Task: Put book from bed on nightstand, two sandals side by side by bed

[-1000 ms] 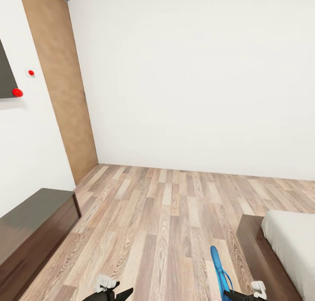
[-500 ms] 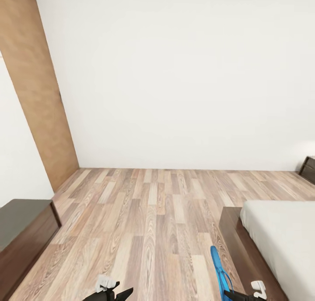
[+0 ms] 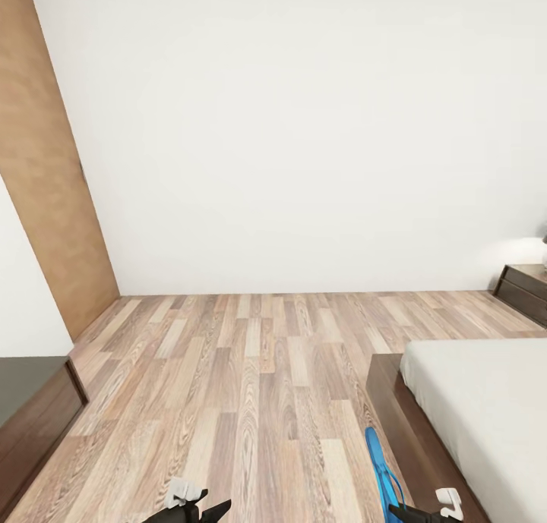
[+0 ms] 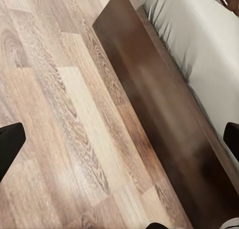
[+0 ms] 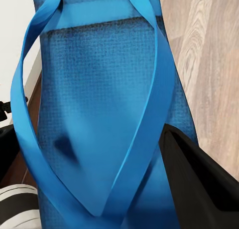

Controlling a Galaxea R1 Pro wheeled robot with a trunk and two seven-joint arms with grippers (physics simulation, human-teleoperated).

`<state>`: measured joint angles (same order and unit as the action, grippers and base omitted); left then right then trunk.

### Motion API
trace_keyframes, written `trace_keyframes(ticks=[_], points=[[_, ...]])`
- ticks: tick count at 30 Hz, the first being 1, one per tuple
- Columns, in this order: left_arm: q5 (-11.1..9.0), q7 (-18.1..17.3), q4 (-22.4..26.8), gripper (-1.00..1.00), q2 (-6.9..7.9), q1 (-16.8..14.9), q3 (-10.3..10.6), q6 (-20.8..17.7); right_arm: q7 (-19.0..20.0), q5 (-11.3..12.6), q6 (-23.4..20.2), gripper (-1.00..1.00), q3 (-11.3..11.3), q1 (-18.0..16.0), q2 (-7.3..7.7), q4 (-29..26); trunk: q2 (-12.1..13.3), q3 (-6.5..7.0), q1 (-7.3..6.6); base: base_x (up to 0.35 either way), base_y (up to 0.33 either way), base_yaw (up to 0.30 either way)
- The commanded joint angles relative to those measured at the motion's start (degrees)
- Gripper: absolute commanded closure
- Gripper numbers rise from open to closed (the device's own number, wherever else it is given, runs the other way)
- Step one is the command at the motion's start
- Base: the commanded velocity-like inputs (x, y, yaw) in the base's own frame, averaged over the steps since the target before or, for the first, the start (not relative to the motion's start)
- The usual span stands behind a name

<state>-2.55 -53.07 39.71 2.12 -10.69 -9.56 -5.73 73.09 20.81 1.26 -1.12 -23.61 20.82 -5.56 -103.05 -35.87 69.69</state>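
My right gripper (image 3: 420,512) is shut on a bright blue sandal (image 3: 382,470), which sticks forward just above the floor at the bottom of the head view. In the right wrist view the sandal's sole and straps (image 5: 99,114) lie between my black fingers (image 5: 199,184). To the right of the sandal is the bed (image 3: 395,409), with its pale mattress (image 3: 486,409). One nightstand (image 3: 524,289) stands by the far wall at the right edge. My left gripper (image 3: 194,506) is open over the plank floor, its fingers (image 4: 9,145) spread wide with nothing between them. The book and the other sandal are out of view.
A long low dark-wood cabinet (image 3: 30,409) stands against the left wall. Behind it is a brown wooden door (image 3: 45,189). Wood-plank floor (image 3: 251,386) stretches between the cabinet and the bed up to the white far wall.
The camera has swung to the right: the door and cabinet slid left, more of the bed shows and the nightstand came into view. Both grippers and the held sandal look unchanged.
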Motion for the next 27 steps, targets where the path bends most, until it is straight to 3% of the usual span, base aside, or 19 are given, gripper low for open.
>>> trace_keyframes(ticks=[1,22,27], points=[[-0.3,-0.3,0.0,-1.0,-0.01,0.0,-0.1,-0.6,0.1,-0.1,0.0,1.0,-0.1,0.0,0.01,0.0,0.0,-0.06,-0.01,0.0,0.0,-0.002],[-0.3,-0.3,0.0,-1.0,0.06,0.0,-0.3,-0.7,0.1,-0.1,0.0,1.0,-0.1,0.0,-0.08,0.0,0.0,-0.06,-0.01,0.0,0.0,0.0],[-0.2,-0.3,1.9,-1.0,1.19,-0.5,-0.6,-2.1,0.1,-0.1,0.1,1.0,0.0,0.0,-0.08,0.0,0.0,-0.06,-0.01,0.0,0.0,0.0]])
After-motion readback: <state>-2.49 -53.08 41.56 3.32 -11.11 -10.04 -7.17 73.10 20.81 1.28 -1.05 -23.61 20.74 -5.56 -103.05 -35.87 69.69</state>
